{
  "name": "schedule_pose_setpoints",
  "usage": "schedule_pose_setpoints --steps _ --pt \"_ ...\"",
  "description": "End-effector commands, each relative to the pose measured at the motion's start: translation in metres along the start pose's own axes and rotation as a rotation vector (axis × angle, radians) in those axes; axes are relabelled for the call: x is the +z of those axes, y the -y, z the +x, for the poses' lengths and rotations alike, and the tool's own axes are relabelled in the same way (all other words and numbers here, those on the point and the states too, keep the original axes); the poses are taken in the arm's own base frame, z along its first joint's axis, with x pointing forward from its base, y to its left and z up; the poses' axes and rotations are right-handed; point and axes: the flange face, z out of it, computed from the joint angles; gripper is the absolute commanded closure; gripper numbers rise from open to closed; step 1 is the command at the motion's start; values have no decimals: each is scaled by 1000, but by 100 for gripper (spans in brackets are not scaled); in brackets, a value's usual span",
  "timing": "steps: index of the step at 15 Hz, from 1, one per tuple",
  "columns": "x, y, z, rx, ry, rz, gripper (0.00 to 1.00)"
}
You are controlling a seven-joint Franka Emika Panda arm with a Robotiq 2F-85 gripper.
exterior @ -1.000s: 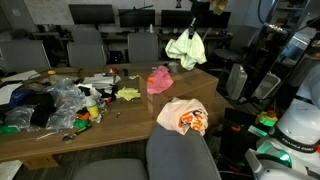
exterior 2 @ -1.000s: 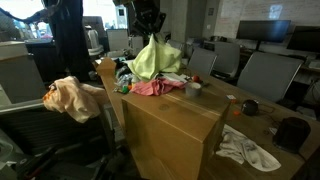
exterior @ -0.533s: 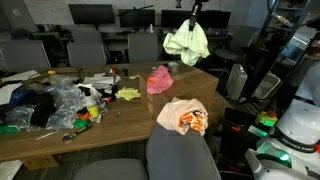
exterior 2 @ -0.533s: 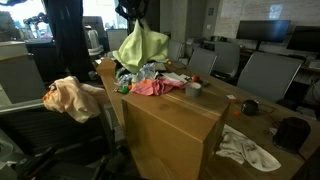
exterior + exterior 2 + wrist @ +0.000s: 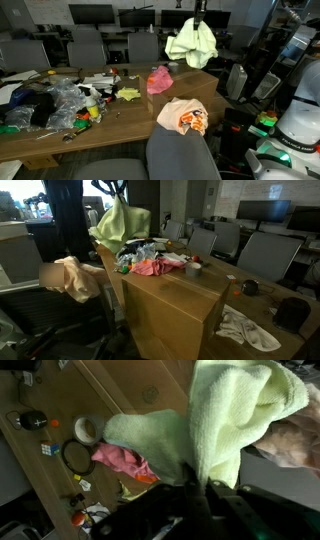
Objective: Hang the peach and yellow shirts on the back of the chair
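Note:
My gripper [image 5: 197,14] is shut on the yellow cloth [image 5: 191,43] and holds it high above the table's end; the cloth hangs down in folds. It also shows in an exterior view [image 5: 118,224] and in the wrist view [image 5: 215,420], pinched between the jaws [image 5: 196,485]. The peach shirt [image 5: 182,116] is draped over the back of the grey chair [image 5: 180,150]; it shows in an exterior view [image 5: 68,276] and at the wrist view's right edge [image 5: 295,440].
A pink cloth [image 5: 159,78] lies on the cardboard box on the wooden table [image 5: 120,115], also seen in an exterior view [image 5: 152,267]. Clutter of bags and small items [image 5: 55,103] covers one side. A white cloth [image 5: 247,327] lies on the table. Office chairs [image 5: 88,47] stand behind.
My gripper has carried the yellow cloth higher and sideways, towards the chair with the peach shirt. Nothing else has moved.

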Motion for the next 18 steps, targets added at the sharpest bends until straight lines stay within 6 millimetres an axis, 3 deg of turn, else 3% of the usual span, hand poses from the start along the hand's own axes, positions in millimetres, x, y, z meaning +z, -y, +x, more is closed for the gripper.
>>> schedule_pose_setpoints --steps 1,10,18 --pt "-16 29 -3 -120 15 -19 96" --pt "-17 96 5 -449 129 225 96" --pt "-18 110 13 -575 205 428 96"
